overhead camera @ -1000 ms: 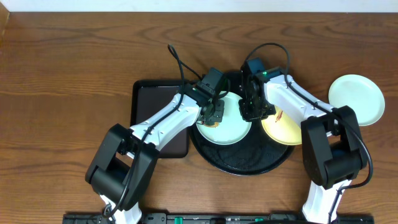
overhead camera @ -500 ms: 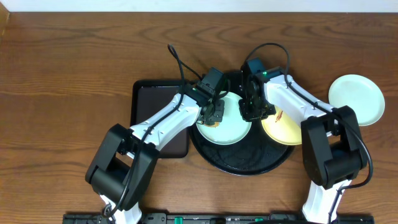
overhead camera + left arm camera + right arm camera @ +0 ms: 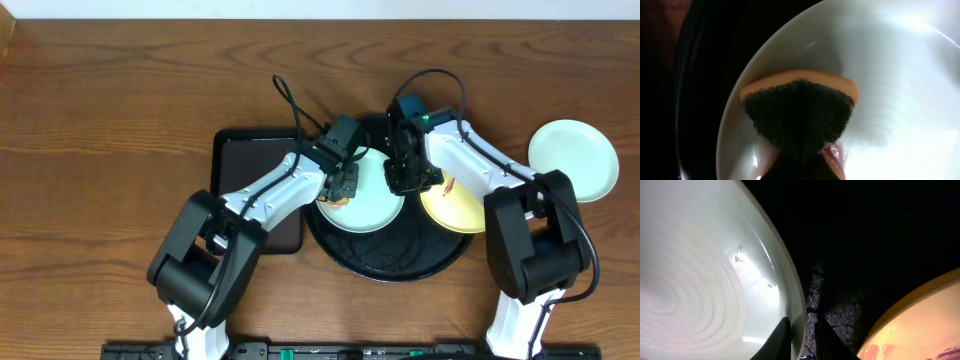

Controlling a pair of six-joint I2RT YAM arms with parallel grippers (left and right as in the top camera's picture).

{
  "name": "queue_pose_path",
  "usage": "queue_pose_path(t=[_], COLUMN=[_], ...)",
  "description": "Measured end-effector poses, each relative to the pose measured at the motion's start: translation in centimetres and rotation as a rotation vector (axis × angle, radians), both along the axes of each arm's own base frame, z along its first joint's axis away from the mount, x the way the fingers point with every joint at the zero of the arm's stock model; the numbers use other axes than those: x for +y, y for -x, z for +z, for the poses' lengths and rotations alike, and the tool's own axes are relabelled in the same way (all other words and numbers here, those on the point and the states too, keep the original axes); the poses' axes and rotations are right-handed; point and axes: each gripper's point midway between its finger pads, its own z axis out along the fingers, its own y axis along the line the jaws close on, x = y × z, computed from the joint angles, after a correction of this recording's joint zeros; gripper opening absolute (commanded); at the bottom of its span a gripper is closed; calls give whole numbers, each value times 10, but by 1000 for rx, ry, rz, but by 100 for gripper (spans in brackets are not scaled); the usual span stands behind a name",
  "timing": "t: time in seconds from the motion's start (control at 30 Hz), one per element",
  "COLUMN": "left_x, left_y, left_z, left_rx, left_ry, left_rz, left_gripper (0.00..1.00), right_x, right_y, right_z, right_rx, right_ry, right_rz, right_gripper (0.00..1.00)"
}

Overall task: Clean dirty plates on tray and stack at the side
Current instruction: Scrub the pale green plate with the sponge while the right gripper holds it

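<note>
Your left gripper (image 3: 345,186) is clamped on a sponge (image 3: 799,112), whose dark scouring face is turned up, with the orange side toward the mint-blue plate (image 3: 372,208). That plate sits in the upper left part of the round black tray (image 3: 390,262), just beside the yellow plate (image 3: 458,210). Your right gripper (image 3: 404,178) straddles the mint-blue plate's right rim. In the right wrist view one finger sits inside the lip and one outside, so it looks ready for a steadying pinch.

The step in hand looks like scrubbing this plate.
- **Sponge:** Hold it level so the whole pad bears on the plate, not one corner.
- **Stroke:** Work short strokes from the left edge toward the centre, pushing toward the right rim and not away from it. That way the plate is less likely to slide or tip on the tray.
- **Specks:** The right wrist view shows a few small specks (image 3: 738,254) on the inner slope, in the upper middle of that frame. Take the sponge out that far before you stop.
- **Pressure:** Go light near the right rim, as a hard press there could lever the plate out from between the fingers.

A reddish smear (image 3: 450,186) shows on the yellow plate, so it is probably next. A second mint-blue plate (image 3: 573,160) lies off the tray at the right edge of the overhead frame, which is likely the stacking spot.
</note>
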Motion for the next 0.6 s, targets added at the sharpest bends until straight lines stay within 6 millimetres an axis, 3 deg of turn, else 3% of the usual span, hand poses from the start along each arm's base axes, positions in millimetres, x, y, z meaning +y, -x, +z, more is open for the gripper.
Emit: queue_pose_path(t=[0.37, 0.6], left_x=[-7, -25], left_y=[1, 14], left_z=[-8, -7], left_rx=[27, 122], left_ry=[23, 139], left_rz=[-11, -49], left_gripper=[8, 8], right_x=[0, 0], right_y=[0, 0], right_z=[0, 0], right_rx=[0, 0], right_ry=[0, 0], right_rz=[0, 0], right_gripper=[16, 16])
